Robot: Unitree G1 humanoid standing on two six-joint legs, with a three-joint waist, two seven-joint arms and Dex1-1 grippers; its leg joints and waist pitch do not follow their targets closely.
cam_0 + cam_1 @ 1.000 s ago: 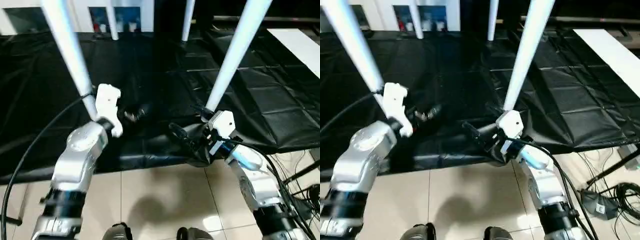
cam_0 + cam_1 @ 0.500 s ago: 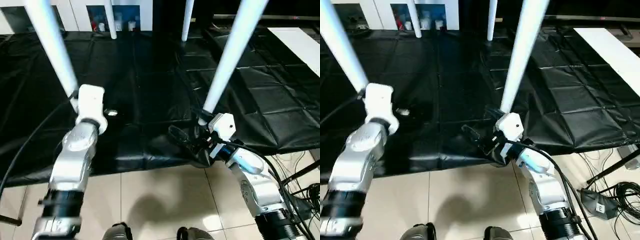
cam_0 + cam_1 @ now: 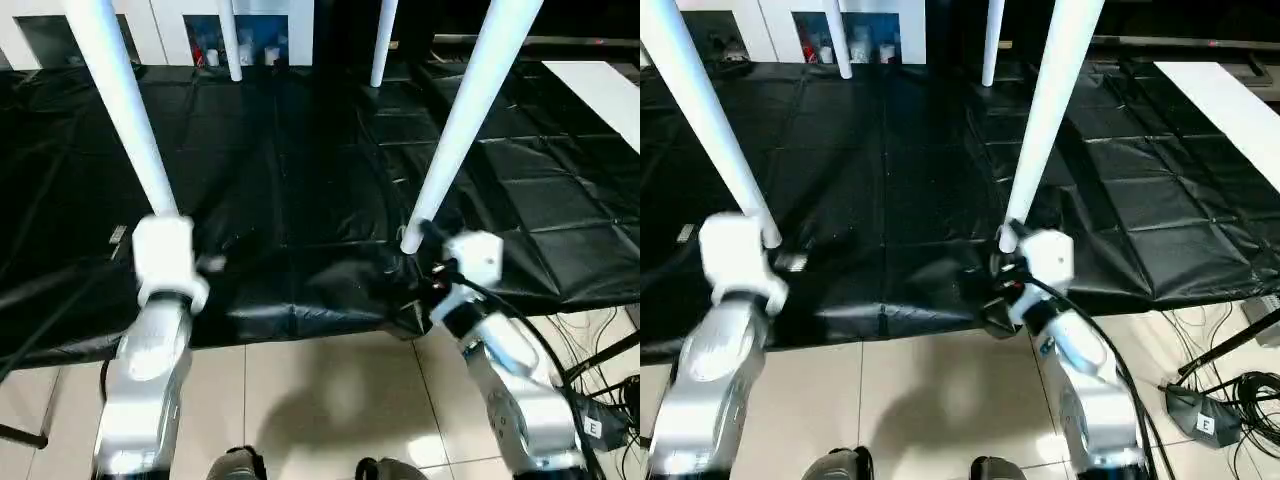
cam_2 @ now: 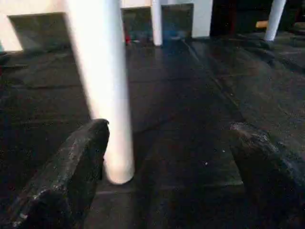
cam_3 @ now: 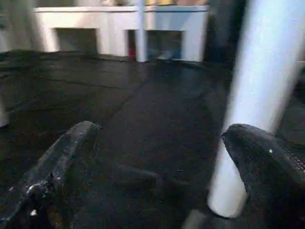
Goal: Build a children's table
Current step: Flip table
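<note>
Four white tubular legs stand on the black mat (image 3: 300, 180), so the table appears to be upright on its feet with the tabletop above the frame, and the main risk from here is a knock: both grippers sit low beside the two near legs, and a sideways swing of either arm could shove a leg, skid the table on the slick mat or loosen a leg in its socket. The left gripper (image 4: 167, 157) is spread wide and holds nothing; the near left leg (image 4: 102, 95) rises at about eleven o'clock from it, just beside its left finger. The right gripper (image 5: 167, 162), equally wide and empty, has the near right leg (image 5: 257, 105) at about one o'clock. The two far legs (image 3: 232, 40) stand well apart, toward twelve.
</note>
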